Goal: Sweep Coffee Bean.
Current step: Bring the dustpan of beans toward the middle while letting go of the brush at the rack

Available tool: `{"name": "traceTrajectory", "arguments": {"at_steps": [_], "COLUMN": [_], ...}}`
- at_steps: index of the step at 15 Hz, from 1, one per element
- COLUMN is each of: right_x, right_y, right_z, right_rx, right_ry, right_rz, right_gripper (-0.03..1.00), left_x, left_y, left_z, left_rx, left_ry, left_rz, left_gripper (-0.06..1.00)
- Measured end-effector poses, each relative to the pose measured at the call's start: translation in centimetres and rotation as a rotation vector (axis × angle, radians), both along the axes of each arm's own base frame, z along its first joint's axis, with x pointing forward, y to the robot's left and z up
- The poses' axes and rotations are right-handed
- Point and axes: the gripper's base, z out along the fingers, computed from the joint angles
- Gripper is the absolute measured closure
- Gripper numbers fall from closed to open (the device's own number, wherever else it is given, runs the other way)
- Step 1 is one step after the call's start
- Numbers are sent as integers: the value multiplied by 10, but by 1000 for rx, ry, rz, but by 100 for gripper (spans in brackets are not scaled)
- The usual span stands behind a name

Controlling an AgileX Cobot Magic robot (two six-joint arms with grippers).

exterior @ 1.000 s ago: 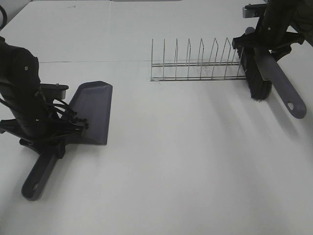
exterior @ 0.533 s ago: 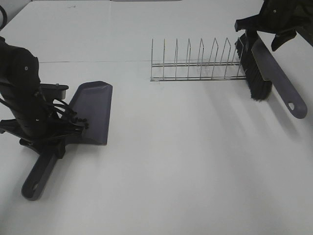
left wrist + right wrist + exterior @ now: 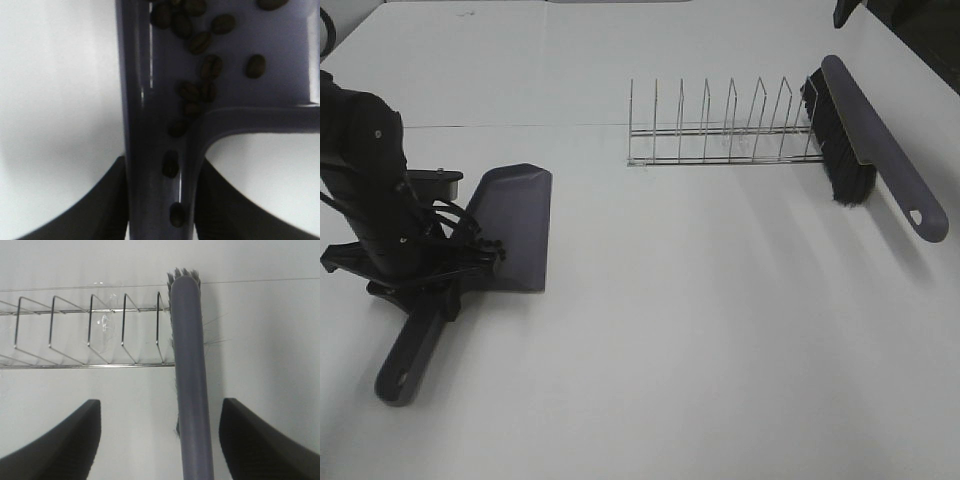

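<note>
Coffee beans lie in the dustpan, seemingly clamped by left fingers; right fingers wide.

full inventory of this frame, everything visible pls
dustpan: 1, grey, left part of the table, handle clamped by the left gripper
coffee beans: about a dozen, dark brown, inside the dustpan, some in the handle channel
brush: 1, grey handle with black bristles, lying at the right end of the rack, not held
wire rack: 1, metal, empty slots, far centre
table: 1, white
left gripper: shut on the dustpan handle
right gripper: open, above the brush
</note>
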Motion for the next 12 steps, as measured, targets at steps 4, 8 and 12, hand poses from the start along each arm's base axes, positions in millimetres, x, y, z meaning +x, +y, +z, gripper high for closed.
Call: {"name": "traceTrajectory", "arguments": {"at_steps": [4,8,12], "right_x": [-54,-139,-208], "right_y": [1,2,2], "right_z": [16,6,6], "right_rx": [15,42,51], "right_ry": [89,228,222], "right_rz": [9,7,4], "right_gripper": [41,41,41], "left_x": [13,16,16], "left_y": [-15,-50,-53], "left_z": [4,9,0], "left_rx": [-59,-85,-84], "left_ry": [-22,-64,-34], "left_rz": [8,-69,-64], "left_gripper": [62,62,62]}}
